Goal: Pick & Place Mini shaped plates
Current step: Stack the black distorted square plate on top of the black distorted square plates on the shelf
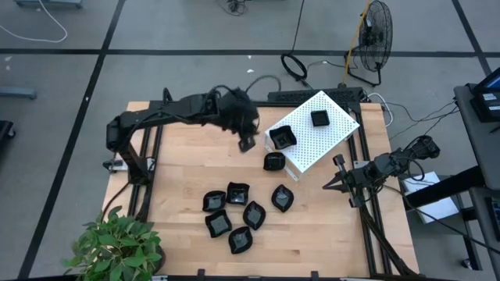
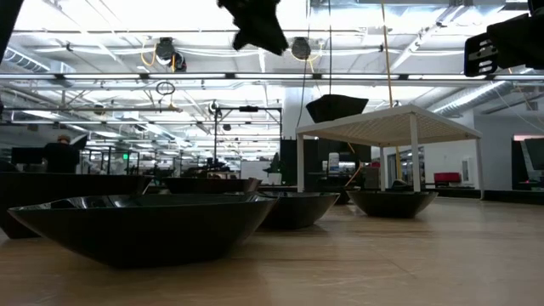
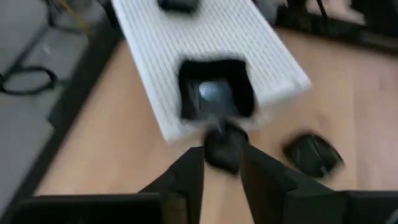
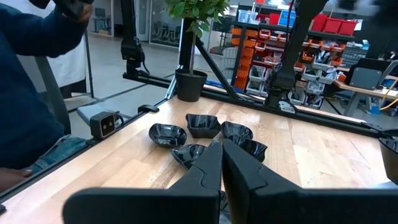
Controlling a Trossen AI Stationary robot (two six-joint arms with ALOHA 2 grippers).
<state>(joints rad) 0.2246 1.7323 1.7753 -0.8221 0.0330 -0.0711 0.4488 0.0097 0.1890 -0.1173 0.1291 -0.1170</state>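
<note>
Several small glossy black mini plates lie in a cluster (image 1: 237, 215) on the wooden table's near half, and one more (image 1: 273, 161) rests beside the white perforated box (image 1: 324, 133). Two plates sit on top of the box, one (image 1: 281, 138) at its near-left edge and one (image 1: 319, 118) farther back. My left gripper (image 1: 247, 143) hovers above the table just left of the box, partly open and empty. My right gripper (image 1: 334, 184) waits shut at the table's right edge, touching nothing. My left gripper holds nothing between its two fingertips (image 3: 189, 171), coming from above and slanting toward the white box. The gripper is clear of the table.
A potted plant (image 1: 117, 246) stands at the table's near-left corner. A fan (image 1: 373, 35) and cables lie on the floor beyond the far edge. Bare wood lies between the cluster and the left arm's base. A person's sleeve (image 4: 31, 81) shows beyond the table.
</note>
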